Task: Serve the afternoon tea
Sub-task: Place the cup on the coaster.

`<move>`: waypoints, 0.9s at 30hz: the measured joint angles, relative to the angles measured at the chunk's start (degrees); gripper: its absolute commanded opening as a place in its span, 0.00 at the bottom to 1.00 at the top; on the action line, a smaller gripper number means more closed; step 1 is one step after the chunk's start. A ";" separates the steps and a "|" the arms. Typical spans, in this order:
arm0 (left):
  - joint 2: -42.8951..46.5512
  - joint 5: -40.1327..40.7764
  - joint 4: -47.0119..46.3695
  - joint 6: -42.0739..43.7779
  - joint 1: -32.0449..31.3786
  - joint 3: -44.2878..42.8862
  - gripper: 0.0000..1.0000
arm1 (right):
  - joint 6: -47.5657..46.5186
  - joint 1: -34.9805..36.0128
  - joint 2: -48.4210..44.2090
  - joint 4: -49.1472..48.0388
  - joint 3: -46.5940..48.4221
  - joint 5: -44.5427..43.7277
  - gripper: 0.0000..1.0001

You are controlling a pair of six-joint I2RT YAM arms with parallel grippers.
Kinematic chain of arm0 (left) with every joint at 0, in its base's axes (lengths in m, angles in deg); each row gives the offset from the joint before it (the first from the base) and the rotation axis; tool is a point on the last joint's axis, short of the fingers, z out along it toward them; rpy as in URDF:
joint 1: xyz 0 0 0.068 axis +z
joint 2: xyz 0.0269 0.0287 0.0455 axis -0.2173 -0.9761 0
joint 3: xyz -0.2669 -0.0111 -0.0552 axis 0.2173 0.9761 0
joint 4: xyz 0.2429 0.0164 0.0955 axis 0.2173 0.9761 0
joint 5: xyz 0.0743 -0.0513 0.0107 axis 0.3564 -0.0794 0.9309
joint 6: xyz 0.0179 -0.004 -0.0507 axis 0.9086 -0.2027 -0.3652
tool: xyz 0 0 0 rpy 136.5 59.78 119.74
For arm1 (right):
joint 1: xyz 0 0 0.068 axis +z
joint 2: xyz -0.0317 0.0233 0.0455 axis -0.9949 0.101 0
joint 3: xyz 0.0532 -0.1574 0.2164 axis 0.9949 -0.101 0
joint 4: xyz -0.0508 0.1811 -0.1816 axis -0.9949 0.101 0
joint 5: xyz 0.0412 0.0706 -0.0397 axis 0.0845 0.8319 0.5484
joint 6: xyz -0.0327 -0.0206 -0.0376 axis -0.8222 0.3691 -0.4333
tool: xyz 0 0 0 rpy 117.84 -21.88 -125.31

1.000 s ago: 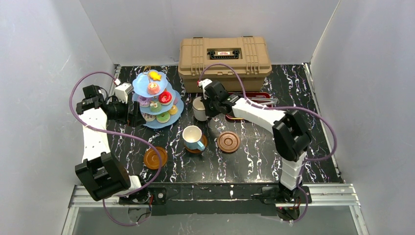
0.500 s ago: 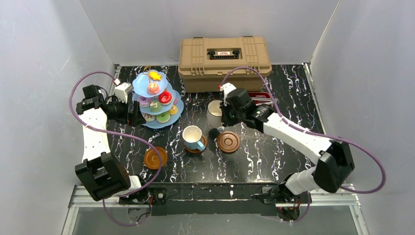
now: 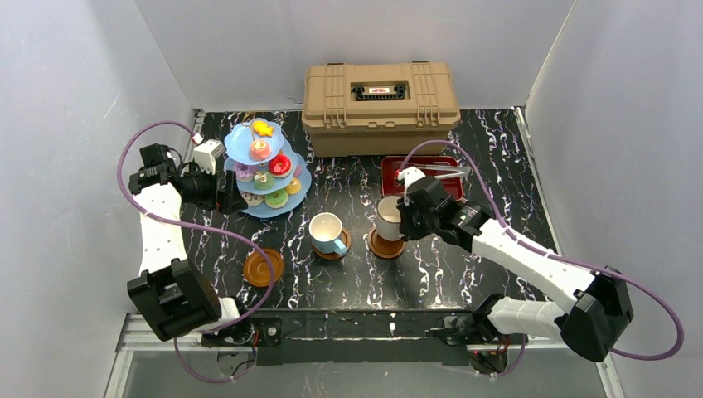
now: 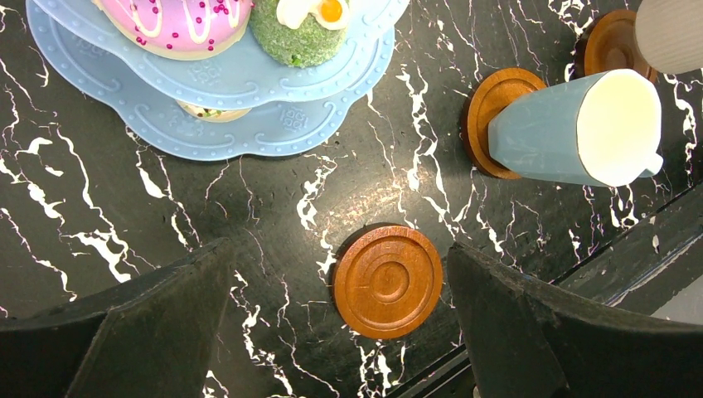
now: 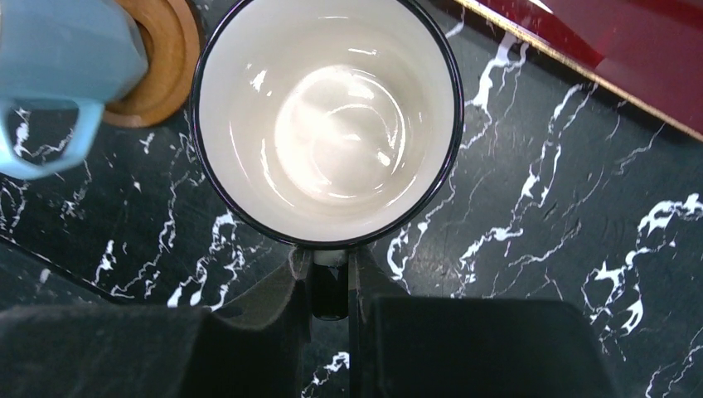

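Over the marble bench [image 3: 332,282] the right tool [image 5: 330,282] — clamped on the white mug [image 5: 327,124] by its handle — had swung it from the toolbox [image 3: 380,99] to the saucer [image 3: 375,246] beneath; release remained. The left tool [image 4: 336,249] gaped empty.

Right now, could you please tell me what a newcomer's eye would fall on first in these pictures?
The light-blue cake stand at far left, piled with colourful toy donuts and cakes, draws the eye first. Next comes the right pincer, shut on the handle of a white mug over a brown saucer near the middle, beside a light-blue mug. The big tan toolbox sits at the back.
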 measured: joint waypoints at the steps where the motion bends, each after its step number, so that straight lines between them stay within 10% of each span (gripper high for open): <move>1: 0.00 0.00 0.00 0.00 0.00 0.00 0.98 | 0.22 0.00 -0.55 0.26 -0.85 -0.15 0.01; 27: 0.00 0.02 0.85 0.02 0.00 0.00 0.98 | 5.51 7.45 -2.05 -5.31 -9.38 -6.01 0.01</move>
